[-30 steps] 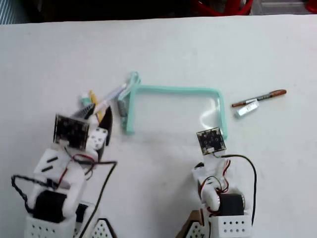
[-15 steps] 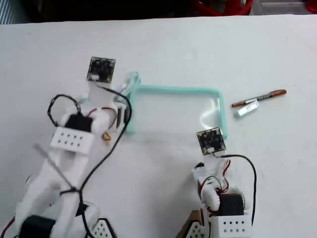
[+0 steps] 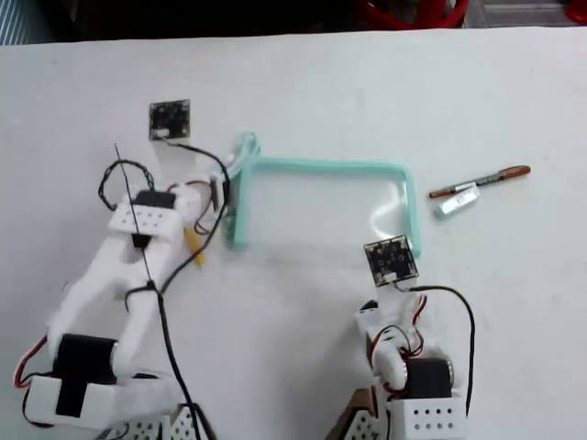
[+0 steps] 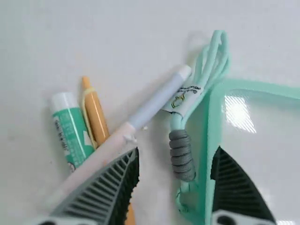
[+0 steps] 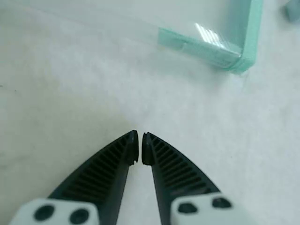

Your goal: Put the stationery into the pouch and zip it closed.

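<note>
A clear pouch (image 3: pixel 321 206) with a mint-green rim (image 4: pixel 210 126) lies mid-table. My left gripper (image 4: pixel 176 161) is open over its left end, its fingers either side of the grey ribbed zip pull (image 4: pixel 181 155) and green cord. Beside that end lie a pale lavender pen (image 4: pixel 145 110), an orange pen (image 4: pixel 96 119) and a green-and-white glue stick (image 4: pixel 70 136). The left arm (image 3: pixel 147 220) covers most of them from above; an orange pen tip (image 3: pixel 194 247) pokes out. My right gripper (image 5: pixel 139 149) is shut and empty, on bare table short of the pouch's corner (image 5: pixel 234 56).
A brown-capped marker (image 3: pixel 481 181) and a small white eraser-like piece (image 3: pixel 456 202) lie right of the pouch. The right arm's camera board (image 3: pixel 391 260) sits at the pouch's near right corner. Open table lies beyond the pouch.
The left arm swung out from near its base and stretched over the pouch's left end, covering the pens. The right arm, pouch and marker stayed put.
</note>
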Tool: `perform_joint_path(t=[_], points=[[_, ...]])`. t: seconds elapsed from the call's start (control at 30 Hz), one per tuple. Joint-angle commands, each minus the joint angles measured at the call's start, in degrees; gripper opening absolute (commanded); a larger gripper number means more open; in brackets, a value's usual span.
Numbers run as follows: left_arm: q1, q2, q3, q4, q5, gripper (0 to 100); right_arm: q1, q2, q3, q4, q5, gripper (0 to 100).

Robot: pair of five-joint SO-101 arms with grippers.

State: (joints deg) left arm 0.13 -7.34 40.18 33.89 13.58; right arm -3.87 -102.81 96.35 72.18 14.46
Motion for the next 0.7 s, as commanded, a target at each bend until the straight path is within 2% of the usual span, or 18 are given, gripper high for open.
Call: perform_joint_path(t=[0.0,0.23,0.47,0.67], points=[[-0.22,-0.04,-2.81,-1.05,0.62,25,-0.04,-0.13,0.53,0.48,-0.18,2.9],[2.86,6.46,-5.01,-2.81,0.62,25,0.31,-0.13,0.53,0.48,-0.18,2.8],[2.42,15.60,-16.88,8.97,5.10,25,0.31,-0.13,0.53,0.48,-0.26,2.8],[2.59,16.84,-18.29,10.29,5.10,25,0.31,-0.13,0.53,0.48,-0.26,2.8]])
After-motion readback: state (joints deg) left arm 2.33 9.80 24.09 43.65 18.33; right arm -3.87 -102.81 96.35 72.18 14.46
